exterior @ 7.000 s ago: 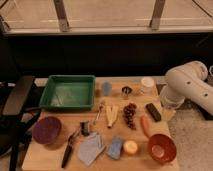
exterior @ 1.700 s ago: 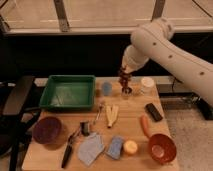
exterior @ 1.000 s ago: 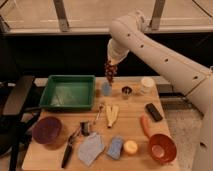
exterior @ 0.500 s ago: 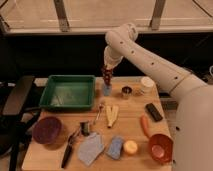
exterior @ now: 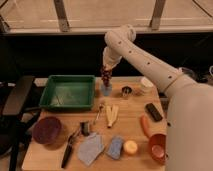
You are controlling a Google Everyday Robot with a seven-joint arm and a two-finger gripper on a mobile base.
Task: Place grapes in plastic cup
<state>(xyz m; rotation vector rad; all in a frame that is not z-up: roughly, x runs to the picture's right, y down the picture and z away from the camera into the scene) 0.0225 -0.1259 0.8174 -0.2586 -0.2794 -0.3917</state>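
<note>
My gripper (exterior: 107, 70) hangs at the end of the white arm over the back middle of the wooden table. It is shut on the grapes (exterior: 106, 77), a dark red-purple bunch that dangles straight down. The lower end of the bunch reaches the rim of the pale blue-grey plastic cup (exterior: 106, 89), which stands upright just right of the green tray. Whether the grapes touch the cup's inside I cannot tell.
A green tray (exterior: 55, 102) lies left of the cup. A small metal cup (exterior: 127, 91) and a white container (exterior: 146, 85) stand to its right. Nearer are a banana piece (exterior: 111, 115), carrot (exterior: 145, 125), orange bowl (exterior: 157, 146), maroon bowl (exterior: 46, 131), sponge (exterior: 115, 147), cloth (exterior: 91, 148), and black block (exterior: 153, 111).
The arm picked the grapes up from the table's middle, carried them left and back, and held them over the plastic cup.
</note>
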